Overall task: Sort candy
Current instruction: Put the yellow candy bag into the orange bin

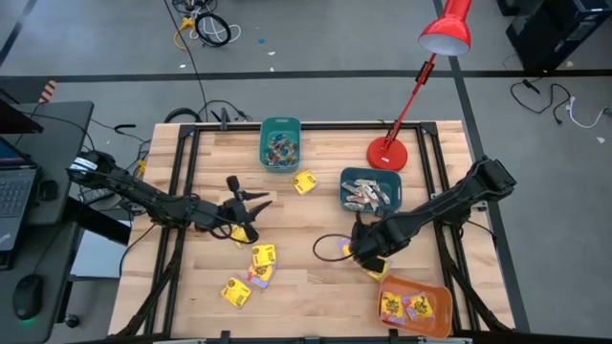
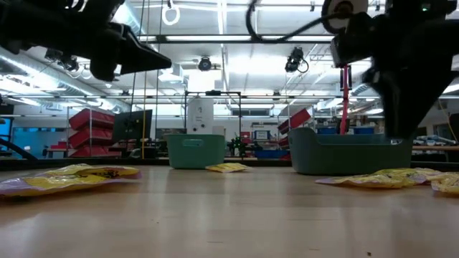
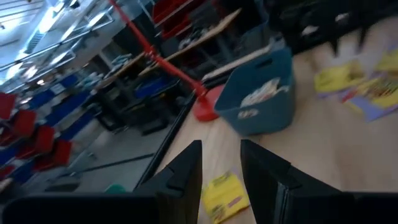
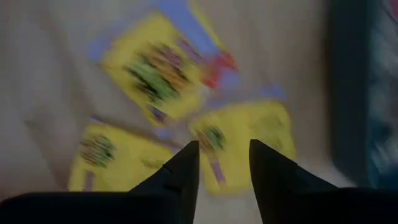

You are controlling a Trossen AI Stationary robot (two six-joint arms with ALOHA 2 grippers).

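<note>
Under my right gripper [image 4: 224, 163]: yellow packet [image 4: 245, 146], jaws parted, empty (left gripper [image 3: 221, 165] parted, idle). Drop straight, pinch one only.

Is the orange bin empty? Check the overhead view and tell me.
No. The orange bin at the table's front right corner already holds yellow candy packets.

A wooden table [image 1: 316, 287] is framed by black rails. 2 teal bins are set on it: one [image 1: 280, 125] at the far edge, another [image 1: 371, 176] beside the round base of a red desk lamp [image 1: 387, 151]. An orange bin [image 1: 415, 288] is placed at the near right corner. A laptop [image 1: 14, 182] and a mouse [image 1: 27, 297] are seen on a side desk.
</note>
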